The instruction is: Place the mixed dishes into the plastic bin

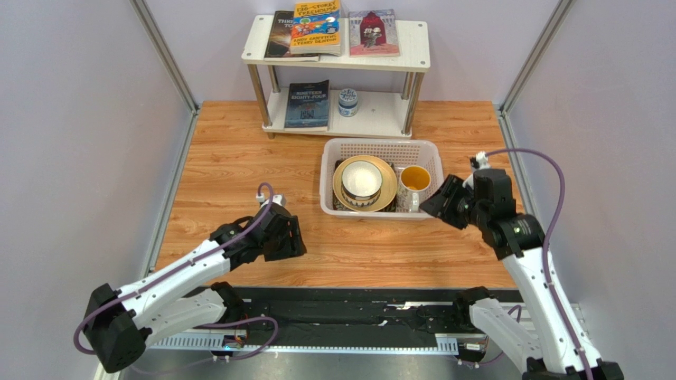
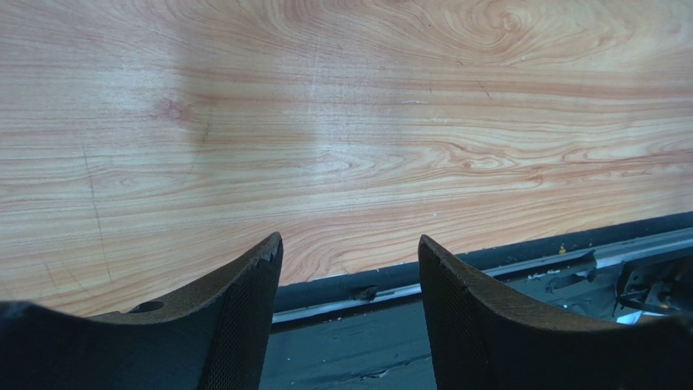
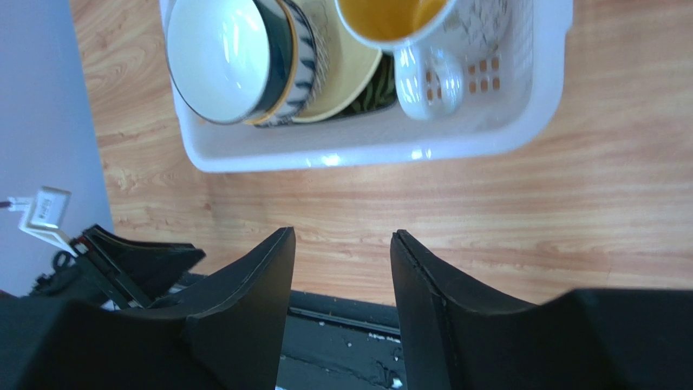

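The white plastic bin stands on the wooden table in front of the shelf. Inside lie a black square plate under a round yellow plate, with stacked bowls on top, white inside and dark outside. A yellow-inside white mug stands in the bin's right part. The bin, bowls and mug also show in the right wrist view. My right gripper is open and empty, just right of the bin. My left gripper is open and empty over bare table, left of and nearer than the bin.
A white two-level shelf stands at the back with books and a small blue-and-white jar. Grey walls close both sides. A black rail runs along the near table edge by the arm bases.
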You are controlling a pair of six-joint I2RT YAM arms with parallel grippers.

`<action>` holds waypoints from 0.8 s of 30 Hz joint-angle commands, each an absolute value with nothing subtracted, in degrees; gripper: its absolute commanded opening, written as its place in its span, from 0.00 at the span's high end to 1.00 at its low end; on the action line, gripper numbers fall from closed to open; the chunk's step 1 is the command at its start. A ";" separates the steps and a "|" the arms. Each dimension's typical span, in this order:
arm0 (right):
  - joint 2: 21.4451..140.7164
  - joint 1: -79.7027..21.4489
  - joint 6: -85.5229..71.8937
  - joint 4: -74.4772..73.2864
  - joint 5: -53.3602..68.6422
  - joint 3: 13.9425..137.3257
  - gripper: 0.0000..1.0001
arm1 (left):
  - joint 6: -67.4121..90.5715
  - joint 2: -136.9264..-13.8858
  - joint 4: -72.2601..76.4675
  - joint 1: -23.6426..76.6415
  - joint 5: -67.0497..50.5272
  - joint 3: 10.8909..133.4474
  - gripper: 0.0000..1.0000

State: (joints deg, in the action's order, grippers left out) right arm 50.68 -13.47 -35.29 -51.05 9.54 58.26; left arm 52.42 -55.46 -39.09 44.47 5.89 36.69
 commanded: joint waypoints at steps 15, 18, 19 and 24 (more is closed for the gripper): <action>27.60 -14.59 -44.12 -55.90 6.42 41.22 0.47 | 54.23 -49.05 -36.65 44.21 7.47 34.10 0.32; 28.30 -14.59 -44.82 -54.24 6.76 42.01 0.48 | 54.32 -47.03 -36.13 44.21 7.38 33.14 0.32; 28.30 -14.50 -45.61 -52.75 7.29 41.92 0.48 | 54.40 -46.59 -36.04 44.21 7.38 32.79 0.32; 27.25 -14.50 -47.37 -53.35 5.98 40.17 0.48 | 54.67 -42.90 -35.77 44.21 8.09 31.64 0.32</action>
State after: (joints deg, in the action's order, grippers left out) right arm 28.34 -14.39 -45.08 -55.02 7.75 40.49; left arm 53.71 -45.45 -37.39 44.47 6.61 32.60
